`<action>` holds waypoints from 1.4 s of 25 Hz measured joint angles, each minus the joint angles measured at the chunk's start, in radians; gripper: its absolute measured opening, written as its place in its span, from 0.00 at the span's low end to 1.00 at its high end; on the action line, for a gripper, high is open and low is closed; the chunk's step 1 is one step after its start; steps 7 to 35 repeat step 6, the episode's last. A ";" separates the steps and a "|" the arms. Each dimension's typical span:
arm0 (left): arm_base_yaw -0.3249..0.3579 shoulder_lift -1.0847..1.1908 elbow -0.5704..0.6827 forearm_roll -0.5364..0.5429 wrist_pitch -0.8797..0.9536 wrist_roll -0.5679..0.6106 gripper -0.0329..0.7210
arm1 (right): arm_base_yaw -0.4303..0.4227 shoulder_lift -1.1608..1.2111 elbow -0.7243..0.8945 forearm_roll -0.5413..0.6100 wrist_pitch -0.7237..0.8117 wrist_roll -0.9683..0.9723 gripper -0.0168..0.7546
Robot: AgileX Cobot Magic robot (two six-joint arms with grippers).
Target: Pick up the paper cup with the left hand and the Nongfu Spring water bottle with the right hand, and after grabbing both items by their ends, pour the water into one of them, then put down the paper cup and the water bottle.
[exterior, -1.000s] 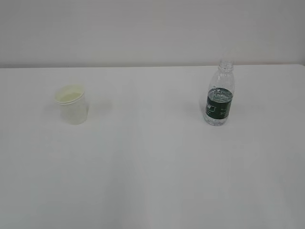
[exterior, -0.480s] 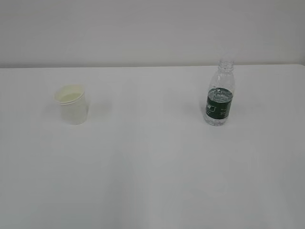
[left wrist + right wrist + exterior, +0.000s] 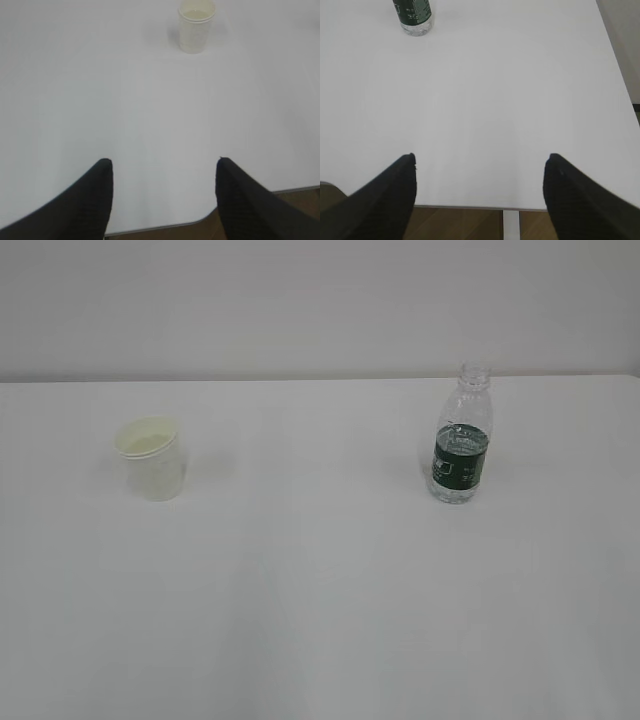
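Standing upright on the white table point(image 3: 320, 590), the paper cup point(image 3: 152, 458) and the Nongfu Spring water bottle point(image 3: 461, 436) are well apart from each other, with neither arm in the exterior view. From the left wrist camera, the left hand point(image 3: 162, 172) has its two black fingers point(image 3: 95, 192) spread wide with nothing between them, hanging over the near edge of the table; the cup point(image 3: 196, 27) sits far ahead of that claw and a little to the right of its centre line, untouched. The right hand point(image 3: 479, 167) is likewise spread open and empty (its fingers point(image 3: 567, 192) frame bare tabletop), and the bottle point(image 3: 412, 15) stands far ahead and to the left of it, only its lower part with the dark green label band showing. Water point(image 3: 455, 485) fills the bottle up to about the top of the label, and its neck has no cap.
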 joint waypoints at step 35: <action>0.000 0.000 0.000 0.000 0.000 0.000 0.65 | 0.000 0.000 0.000 0.000 0.000 0.000 0.78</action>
